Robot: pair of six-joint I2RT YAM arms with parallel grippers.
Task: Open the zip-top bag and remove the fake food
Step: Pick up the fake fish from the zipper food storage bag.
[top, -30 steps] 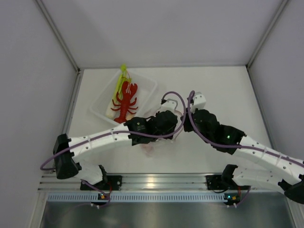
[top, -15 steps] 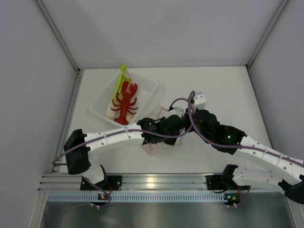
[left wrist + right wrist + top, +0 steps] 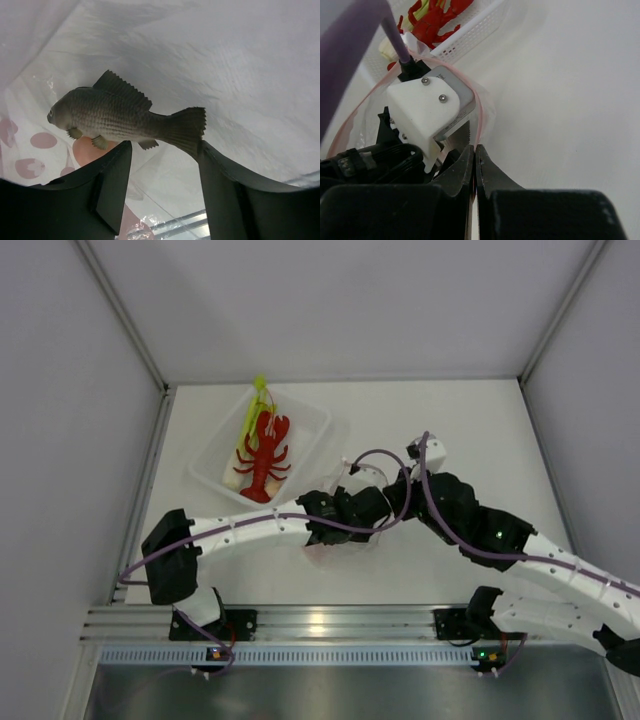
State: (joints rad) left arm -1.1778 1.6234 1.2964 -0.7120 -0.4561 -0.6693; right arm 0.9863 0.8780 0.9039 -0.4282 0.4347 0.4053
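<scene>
Grey fish (image 3: pixel 115 117) inside zip-top bag (image 3: pixel 42 141); left gripper (image 3: pixel 164 146) parted; right gripper (image 3: pixel 475 147) pinching rim; arms hide it overhead.

Lab test cell, white walls (image 3: pixel 350 300), aluminium rail (image 3: pixel 330 622)

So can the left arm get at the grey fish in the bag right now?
Probably yes: the left gripper is inside the zip-top bag, jaws open, the grey fish just ahead with nothing between them.

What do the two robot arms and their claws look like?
The left arm and right arm have white shells and black joints. A purple cable loops along each. The left claw and right claw have black fingers. A green light marks the right arm.
</scene>
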